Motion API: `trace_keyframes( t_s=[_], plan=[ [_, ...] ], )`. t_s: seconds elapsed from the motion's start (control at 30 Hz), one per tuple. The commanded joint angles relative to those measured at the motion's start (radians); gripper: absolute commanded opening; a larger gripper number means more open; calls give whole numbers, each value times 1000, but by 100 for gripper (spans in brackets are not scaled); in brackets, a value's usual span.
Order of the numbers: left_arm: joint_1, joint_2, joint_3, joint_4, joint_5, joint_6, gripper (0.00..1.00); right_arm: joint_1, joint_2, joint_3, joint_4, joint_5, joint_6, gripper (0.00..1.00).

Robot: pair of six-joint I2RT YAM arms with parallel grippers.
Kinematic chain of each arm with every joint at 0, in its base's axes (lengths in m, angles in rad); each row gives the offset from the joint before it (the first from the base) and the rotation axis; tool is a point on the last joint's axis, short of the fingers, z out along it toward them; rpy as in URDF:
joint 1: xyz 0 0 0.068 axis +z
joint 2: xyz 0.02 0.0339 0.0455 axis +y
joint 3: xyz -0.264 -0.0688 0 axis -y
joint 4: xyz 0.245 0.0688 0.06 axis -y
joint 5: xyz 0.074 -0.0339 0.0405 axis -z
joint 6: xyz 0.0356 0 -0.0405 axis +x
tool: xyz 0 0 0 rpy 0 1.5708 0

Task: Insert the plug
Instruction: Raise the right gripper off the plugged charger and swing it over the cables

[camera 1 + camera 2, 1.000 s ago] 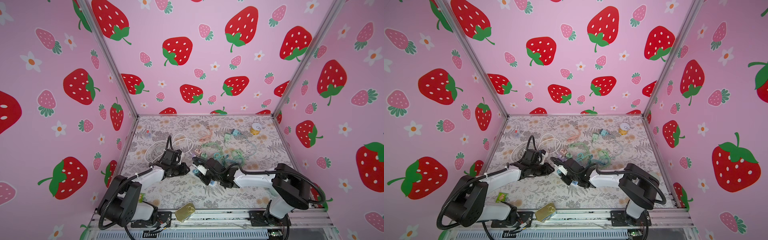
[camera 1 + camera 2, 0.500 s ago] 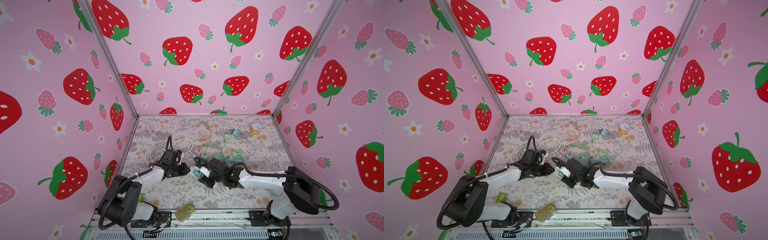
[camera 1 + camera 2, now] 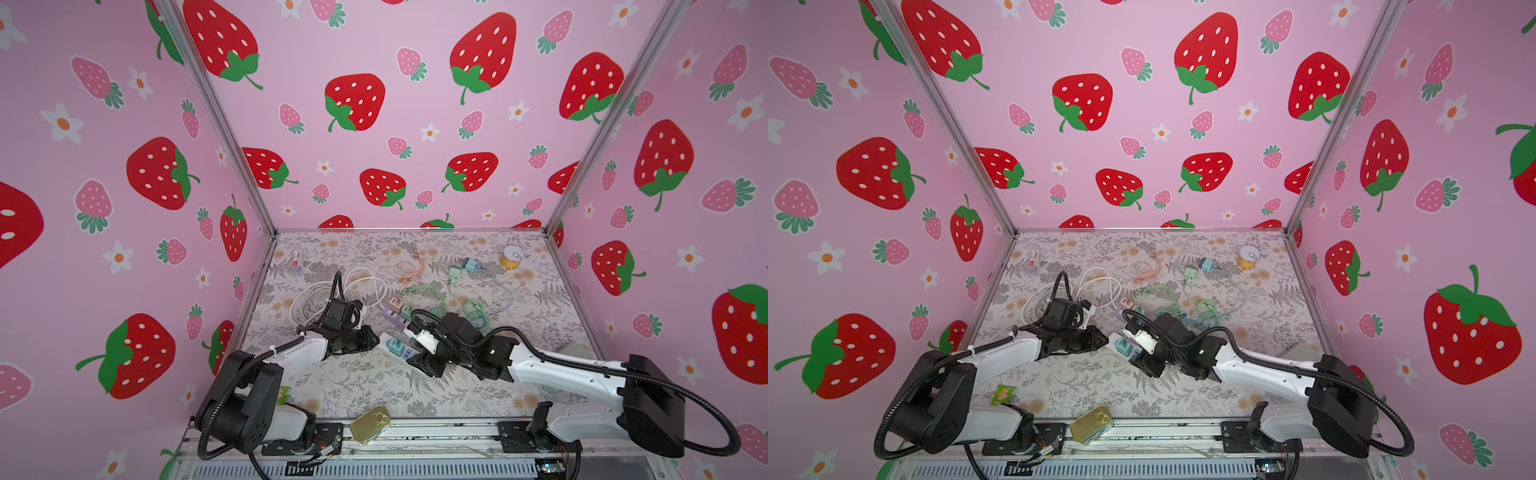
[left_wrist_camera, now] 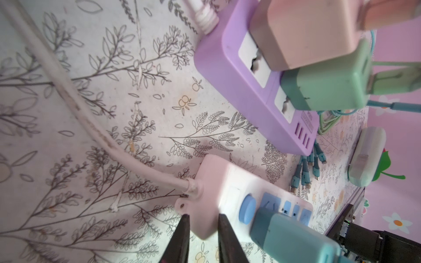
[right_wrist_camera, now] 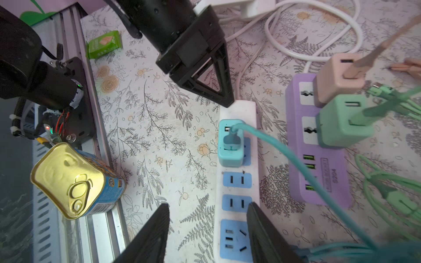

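Where strawberry walls (image 3: 395, 50) meet, a floral tabletop (image 3: 357, 386) bears the power strip (image 5: 237, 168).

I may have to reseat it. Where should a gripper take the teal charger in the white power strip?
Take the teal charger by its two long flat walls, from straight above the white power strip. It stands upright and boxy; its cable arcs off the top toward the purple power strip, so probably keep that finger low.
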Motion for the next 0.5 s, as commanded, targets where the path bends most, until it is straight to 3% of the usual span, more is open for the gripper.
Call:
trace_keyframes(
  t_s=[0.0,0.27,0.47],
  plan=[
    [6,-6,27,-39,3,11,25,-58,-89,-32,-14,-42,14,56],
    [11,-16,32,-38,12,6,25,-220,-291,-95,20,31,35,52],
    [13,-26,42,-44,14,4,25,-307,-298,-103,5,144,63,49]
  ],
)
